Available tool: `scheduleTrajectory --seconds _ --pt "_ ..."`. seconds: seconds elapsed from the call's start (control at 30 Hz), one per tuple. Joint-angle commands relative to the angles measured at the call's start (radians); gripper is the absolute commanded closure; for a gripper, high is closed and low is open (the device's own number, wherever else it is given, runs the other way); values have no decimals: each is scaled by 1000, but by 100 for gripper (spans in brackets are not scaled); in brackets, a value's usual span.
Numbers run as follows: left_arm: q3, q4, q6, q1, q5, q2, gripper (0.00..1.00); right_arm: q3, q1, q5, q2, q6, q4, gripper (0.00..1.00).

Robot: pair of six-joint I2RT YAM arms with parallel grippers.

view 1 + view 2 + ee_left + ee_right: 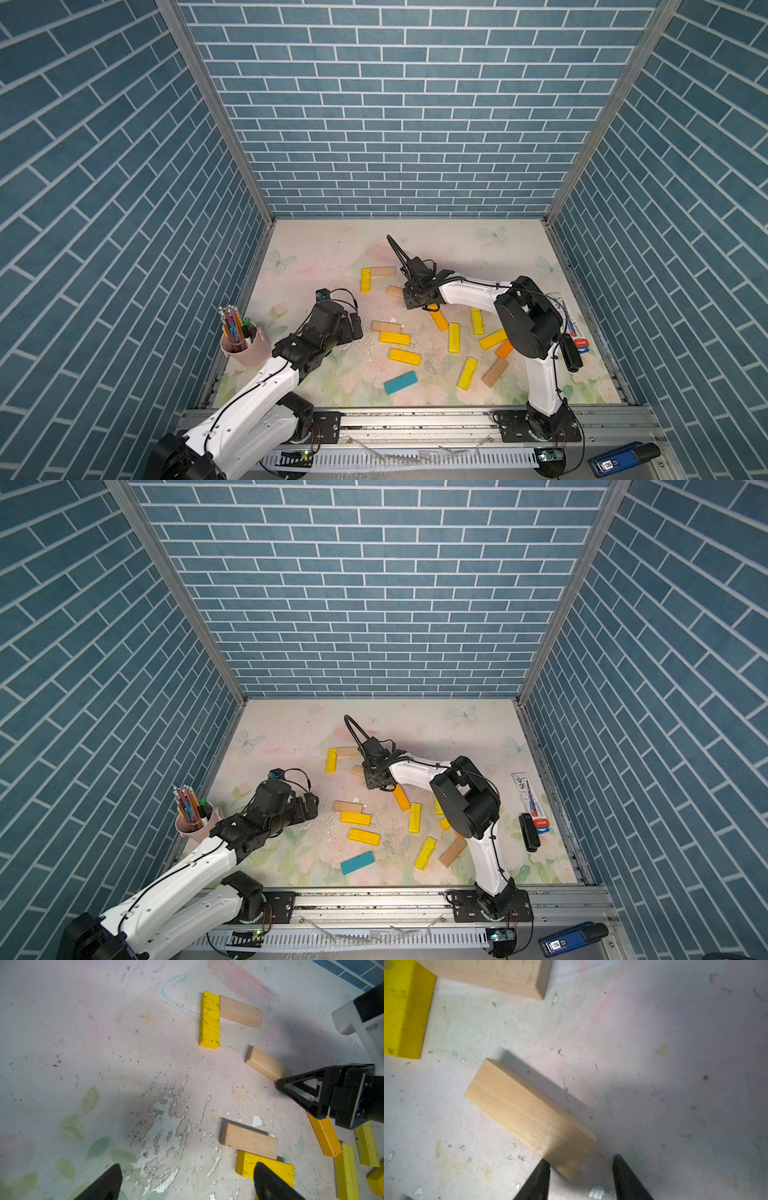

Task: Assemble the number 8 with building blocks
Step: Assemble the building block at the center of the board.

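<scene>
Two blocks meet in a corner at the back of the floral mat (pixel 316 249): a yellow block (pixel 365 280) touching a tan block (pixel 383 272). The right gripper (pixel 580 1159) straddles the end of a second tan block (pixel 529 1113) lying nearby, jaws parted, not clamped. The left gripper (pixel 188 1164) hangs spread wide beside the scattered blocks (pixel 404 356).

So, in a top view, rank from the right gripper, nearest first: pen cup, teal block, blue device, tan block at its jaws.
1. Tan block, at the right gripper's jaws.
2. Teal block, front centre.
3. Pen cup, left edge.
4. Blue device, front right.
</scene>
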Motion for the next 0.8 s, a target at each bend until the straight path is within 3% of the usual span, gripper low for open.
scheduleTrajectory --seconds 0.0,0.77 --pt "7 19 0 5 11 11 1 7 -1 -42 5 5 -4 55" --pt "40 7 -52 10 4 76 0 102 -36 -101 75 -266 -32 58"
